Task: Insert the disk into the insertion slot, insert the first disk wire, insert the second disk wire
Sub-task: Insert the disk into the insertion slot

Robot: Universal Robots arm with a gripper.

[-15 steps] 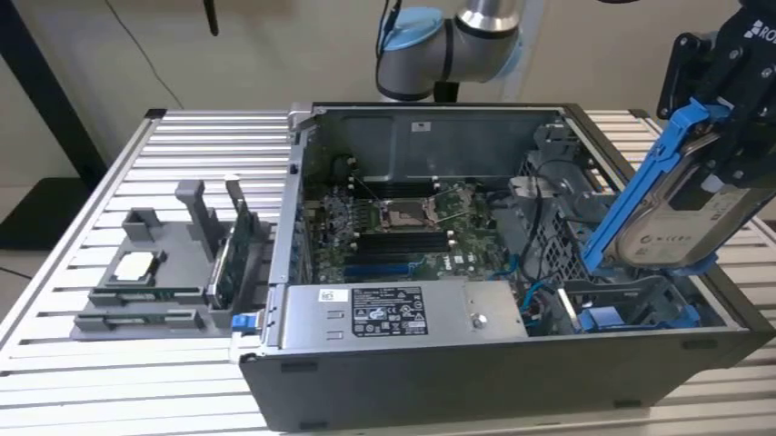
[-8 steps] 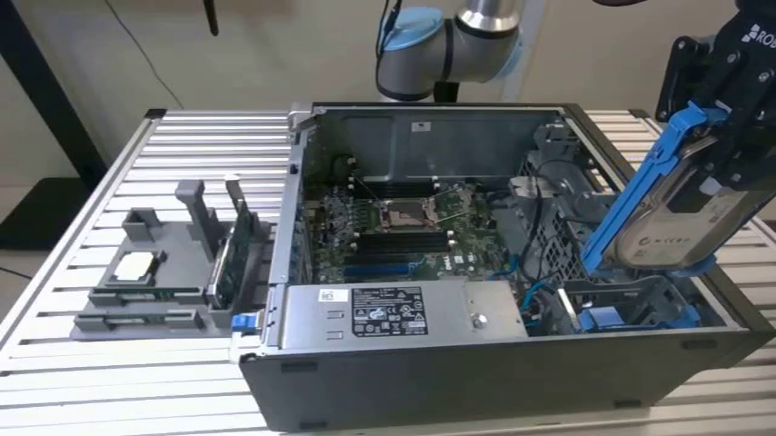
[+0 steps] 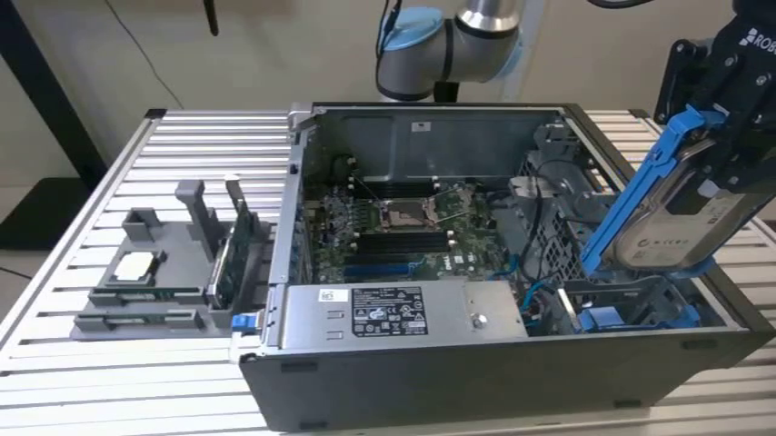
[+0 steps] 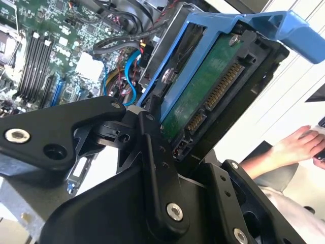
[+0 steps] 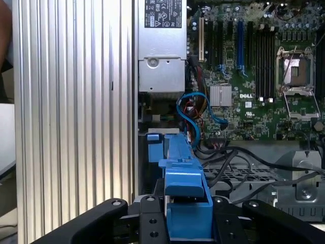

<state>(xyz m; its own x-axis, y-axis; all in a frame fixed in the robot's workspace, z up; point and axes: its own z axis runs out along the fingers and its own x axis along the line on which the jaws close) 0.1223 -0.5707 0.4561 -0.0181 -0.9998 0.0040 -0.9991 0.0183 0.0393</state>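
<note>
First wrist view, closest in: gripper [image 5: 188, 223] is clamped on the disk [image 5: 182, 175], with black links either side of the blue carrier edge. Second wrist view shows the green board side facing the cam and the connector edge [image 4: 223, 84] bare, so no wire is plugged. Exterior view: the disk hangs tilted over the case [image 3: 485, 381] corner on the exterior view's right. Its lower end is just above the insertion slot [image 3: 637, 295] and not seated; whether it's touching the bay rim I can't tell. My read is that step 1 is underway but not done, and both wire steps are left. Blue cables [image 5: 195, 109] lie loose betw the bay and the motherboard [image 5: 254, 76]. Their ends are lost in the tangle, so I can't say which is 1st or 2nd. The carrier hides the pads, the exterior view's frame cuts off the top of the gripper, and the disk masks most of the slot's inside. Further off, the power-supply box [image 3: 401, 313] sits along the front wall, and a person's hand [image 4: 299, 145] is out past the disk.
</note>
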